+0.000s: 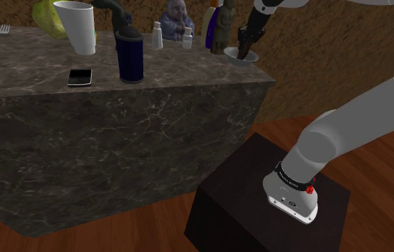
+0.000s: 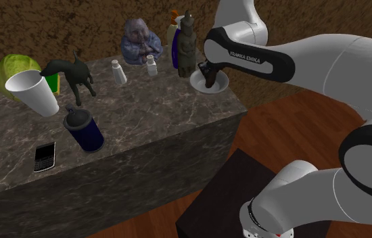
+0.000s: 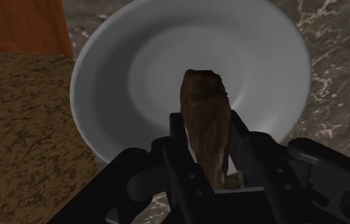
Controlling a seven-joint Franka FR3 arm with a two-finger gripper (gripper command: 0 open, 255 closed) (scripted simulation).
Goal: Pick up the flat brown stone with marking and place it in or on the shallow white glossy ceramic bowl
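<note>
Clasping flat rough brown stone (image 3: 207, 118), end effector (image 3: 209, 151) hangs over shallow glossy white bowl (image 3: 123, 76) on marbled tabletop (image 3: 342, 76); marking unreadable.

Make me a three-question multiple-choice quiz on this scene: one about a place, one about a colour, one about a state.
1. Where does the white bowl sit?
A. in the middle of the counter
B. at the counter's corner, under the gripper
C. on the floor

2. What colour is the can beside the phone?
A. red
B. yellow
C. dark blue

3. What is the gripper doing?
A. clasping the brown stone
B. open and empty
C. gripping the cup

Answers:
1 B, the bowl lies right below the gripper at the counter's edge.
2 C, the can's body is dark blue.
3 A, the gripper clamps the stone's sides over the bowl.
</note>
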